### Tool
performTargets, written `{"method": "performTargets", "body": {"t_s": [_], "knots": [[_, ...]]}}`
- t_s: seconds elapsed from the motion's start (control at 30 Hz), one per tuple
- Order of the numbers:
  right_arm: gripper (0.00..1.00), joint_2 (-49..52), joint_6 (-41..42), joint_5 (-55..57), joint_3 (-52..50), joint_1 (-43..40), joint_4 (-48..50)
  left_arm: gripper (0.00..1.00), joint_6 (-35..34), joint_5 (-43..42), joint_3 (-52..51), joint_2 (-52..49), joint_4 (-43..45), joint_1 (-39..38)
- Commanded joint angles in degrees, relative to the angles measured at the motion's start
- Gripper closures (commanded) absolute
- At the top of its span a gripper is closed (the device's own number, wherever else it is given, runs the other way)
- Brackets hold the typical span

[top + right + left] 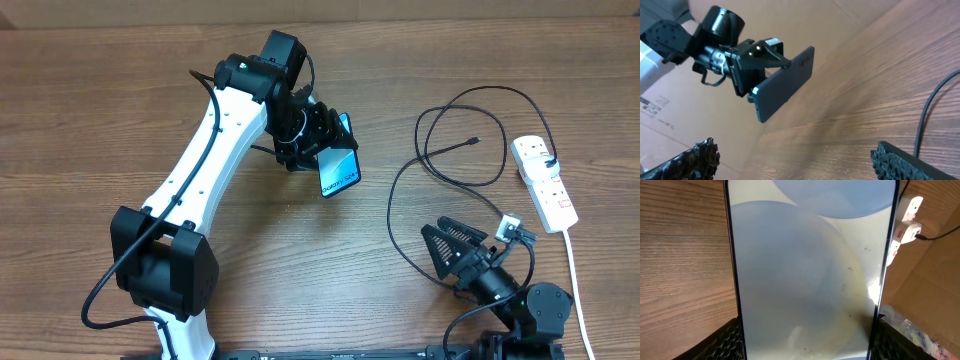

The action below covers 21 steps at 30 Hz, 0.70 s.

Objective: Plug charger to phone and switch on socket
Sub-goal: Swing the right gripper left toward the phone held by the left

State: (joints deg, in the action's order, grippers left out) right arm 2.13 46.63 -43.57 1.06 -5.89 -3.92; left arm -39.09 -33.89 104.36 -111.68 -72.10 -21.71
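My left gripper (312, 135) is shut on the phone (339, 168) and holds it above the table, its light-blue screen facing up and its free end pointing toward the front. In the left wrist view the phone (805, 270) fills the frame between the two fingers (807, 352). The right wrist view shows the phone (785, 85) at an angle in the left gripper (752, 60). The charger cable (440, 165) lies in loops on the table, its connector tip (476, 140) free and its black plug (549, 161) in the white socket (545, 185). My right gripper (458, 252) is open and empty, low on the right.
The socket's thick white cord (576, 270) runs down the right edge toward the front. The socket also shows in the left wrist view (905, 220). A stretch of cable (927, 115) shows at the right of the right wrist view. Bare wood lies between the phone and the cable loops.
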Motion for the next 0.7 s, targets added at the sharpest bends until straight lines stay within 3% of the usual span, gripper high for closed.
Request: {"method": "performTargets", "body": {"t_s": [0.0, 0.43, 0.57, 0.67], "knots": [[0.01, 2.2, -3.6, -1.1, 0.0, 0.3, -0.9, 0.56, -0.8, -2.2, 1.9, -0.3, 0.4, 0.3], [0.01, 15.9, -15.7, 15.9, 16.6, 0.3, -30.5, 0.56, -0.8, -2.2, 1.9, -0.3, 0.4, 0.3], [0.01, 20.0, -15.9, 13.3, 20.3, 0.3, -33.7, 0.56, -1.0, -2.2, 1.9, -0.3, 0.4, 0.3], [0.0, 21.2, -16.1, 1.4, 20.5, 0.3, -27.4, 0.56, -1.2, -2.2, 1.9, -0.3, 0.4, 0.3]]}}
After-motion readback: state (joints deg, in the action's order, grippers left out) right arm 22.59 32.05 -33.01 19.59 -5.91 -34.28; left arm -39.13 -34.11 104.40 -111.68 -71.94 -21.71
